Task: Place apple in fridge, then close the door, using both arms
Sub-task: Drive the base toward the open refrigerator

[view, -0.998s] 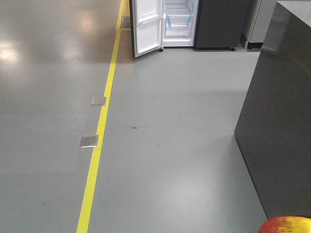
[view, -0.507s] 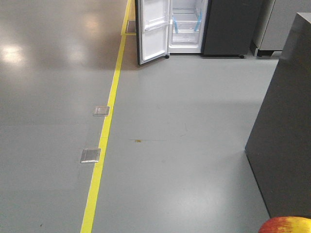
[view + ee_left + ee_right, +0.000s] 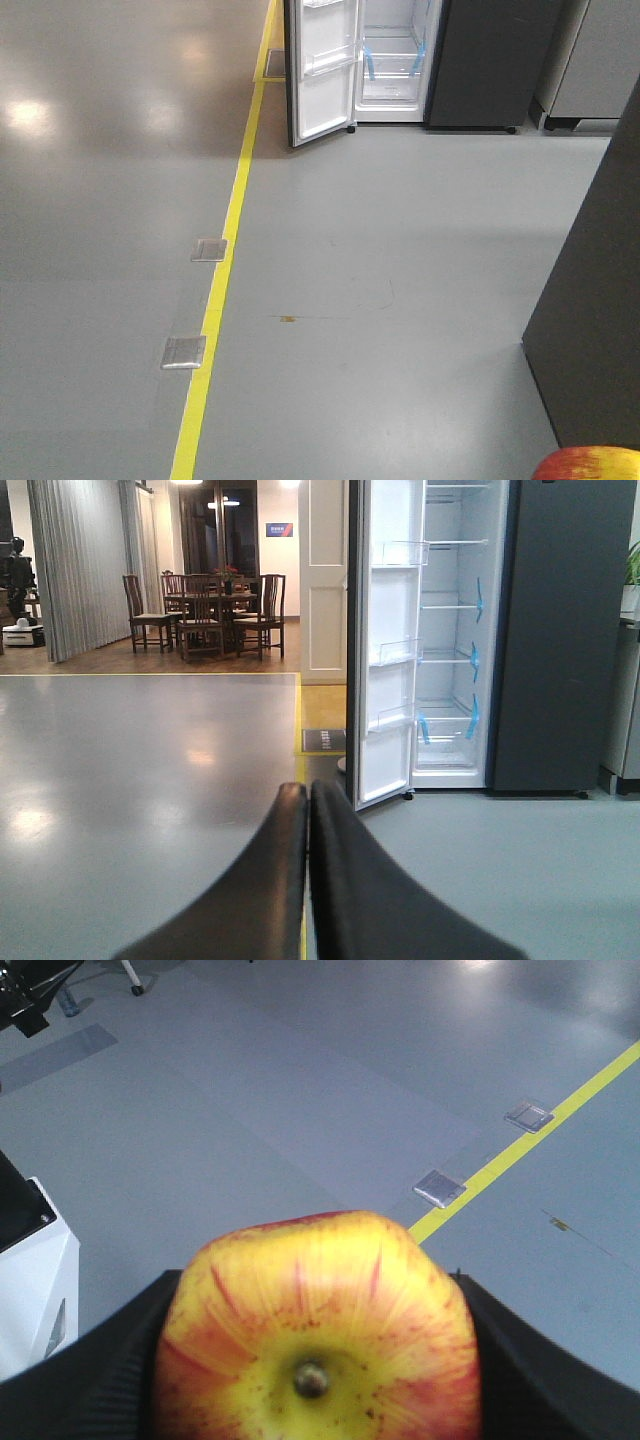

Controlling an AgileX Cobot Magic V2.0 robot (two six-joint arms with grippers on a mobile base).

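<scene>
Front-facing view: the fridge [image 3: 395, 60] stands at 12 to 1 o'clock, well apart from the robot across open floor. Its door [image 3: 325, 80] is swung wide, white inner face showing. A yellow floor line [image 3: 215, 300] runs from 7 o'clock up toward 12, with two metal floor plates [image 3: 209, 249] just beside it. A dark counter block [image 3: 600, 330] fills 3 to 4 o'clock. A sliver of the apple [image 3: 590, 465] shows at the 5 o'clock edge.

Left wrist view: the left gripper [image 3: 308, 880] is clenched, fingers pressed together with nothing between them. The fridge is at 1 o'clock, shelves bare and marked with blue tape; a dining table [image 3: 205, 610] sits far off at 11 o'clock.

Right wrist view: the apple [image 3: 315, 1300] fills 6 o'clock, stem dimple toward the camera. The right gripper [image 3: 320, 1380] grasps it, with black fingers [image 3: 520, 1360] touching both flanks.

Assessment: the fruit is carried, not yet placed – transit step, door closing outstanding. The apple should handle as firm and fairly light, but its glossy skin is likely slippery and the flesh bruises under hard pressure. The sound hold is across the widest girth – as taken here – with moderate force.
</scene>
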